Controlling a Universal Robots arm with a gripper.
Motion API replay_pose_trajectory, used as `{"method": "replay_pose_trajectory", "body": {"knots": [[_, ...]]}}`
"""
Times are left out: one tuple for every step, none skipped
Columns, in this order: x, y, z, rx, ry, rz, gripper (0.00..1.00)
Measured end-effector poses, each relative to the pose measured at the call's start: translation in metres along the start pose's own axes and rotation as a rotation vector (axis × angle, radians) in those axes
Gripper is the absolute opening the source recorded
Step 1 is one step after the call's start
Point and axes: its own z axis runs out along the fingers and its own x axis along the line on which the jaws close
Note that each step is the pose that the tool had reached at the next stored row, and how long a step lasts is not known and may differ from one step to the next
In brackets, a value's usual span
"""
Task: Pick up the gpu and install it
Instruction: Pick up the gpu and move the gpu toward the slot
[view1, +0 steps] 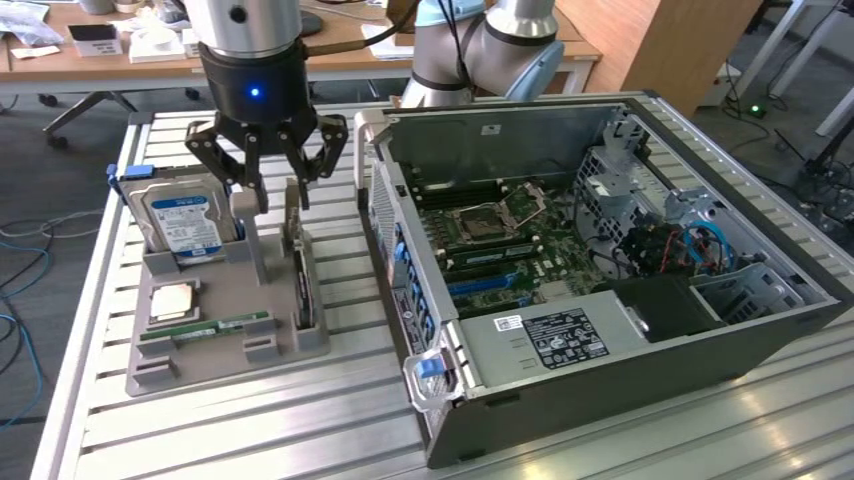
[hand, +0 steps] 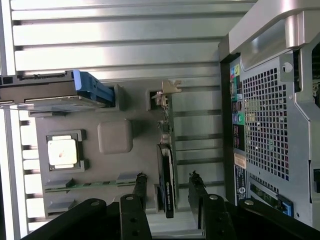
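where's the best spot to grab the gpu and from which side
Take the gpu by its upper long edge, coming straight down from above, one finger on each flat face. It stands on edge in a slot of the gray tray, so the thin upper edge is the free part. The open gripper hangs over it.

A robotics lab is suggested by a slatted aluminium bench (view1: 200, 430), an opened computer tower (view1: 641, 400) and cluttered desks (view1: 40, 62) seen at upper left
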Motion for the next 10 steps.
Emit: {"method": "replay_pose_trajectory", "body": {"knots": [[0.0,0.0,0.0,0.0002,0.0002,0.0,0.47],[0.0,0.0,0.0,0.0002,0.0002,0.0,0.47],[0.0,0.0,0.0,0.0001,0.0001,0.0,0.47],[0.0,0.0,0.0001,0.0,0.0,0.0,0.47],[0.0,0.0,0.0002,-0.0001,-0.0001,0.0,0.47],[0.0,0.0,0.0002,-0.0001,-0.0001,0.0,0.47],[0.0,0.0,0.0002,0.0,-0.0001,0.0,0.47],[0.0,0.0,0.0002,-0.0001,-0.0001,0.0,0.47],[0.0,0.0,0.0002,0.0,-0.0001,0.0,0.47],[0.0,0.0,0.0002,0.0,-0.0001,0.0,0.47]]}}
